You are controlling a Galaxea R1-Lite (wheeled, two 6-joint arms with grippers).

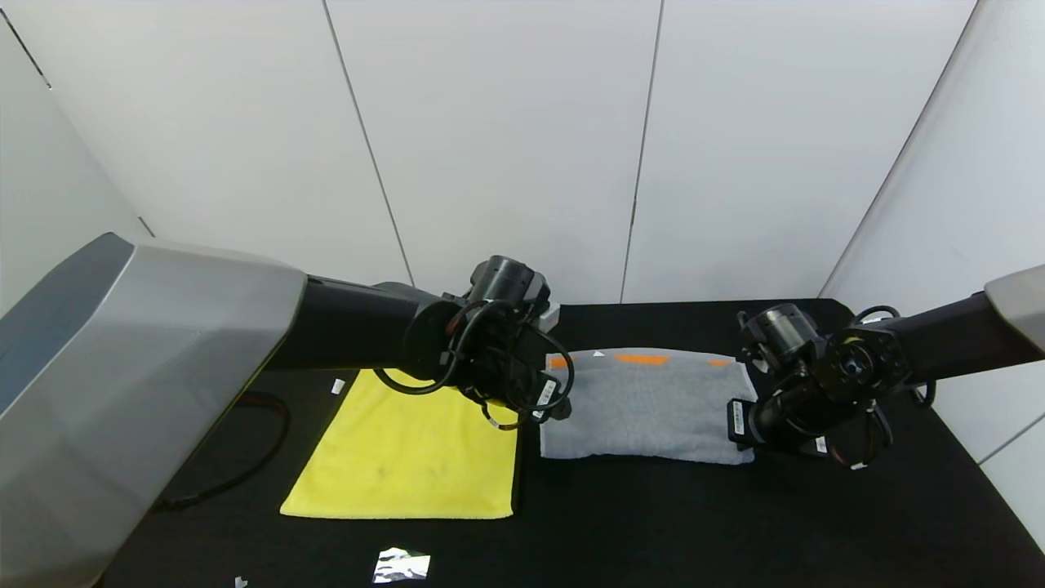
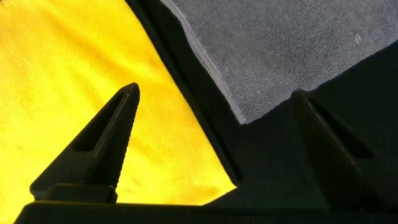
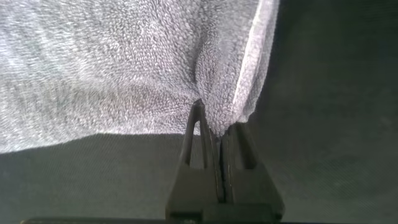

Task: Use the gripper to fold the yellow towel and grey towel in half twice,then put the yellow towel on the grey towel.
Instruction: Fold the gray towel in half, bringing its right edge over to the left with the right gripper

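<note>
On black table (image 1: 653, 506), right gripper (image 3: 217, 134) pinching grey towel (image 1: 645, 404) corner

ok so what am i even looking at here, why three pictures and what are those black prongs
It is a two-armed robot at a black table. The wide picture comes from a camera on its head; the other two come from cameras on its wrists, and the prongs are gripper fingers. On the table lie a yellow towel and, beside it, a grey towel with orange marks. The left gripper hovers open over the gap between the towels, holding nothing. The right gripper is shut, pinching a corner of the grey towel. A scrap of foil lies near the front edge.
</note>
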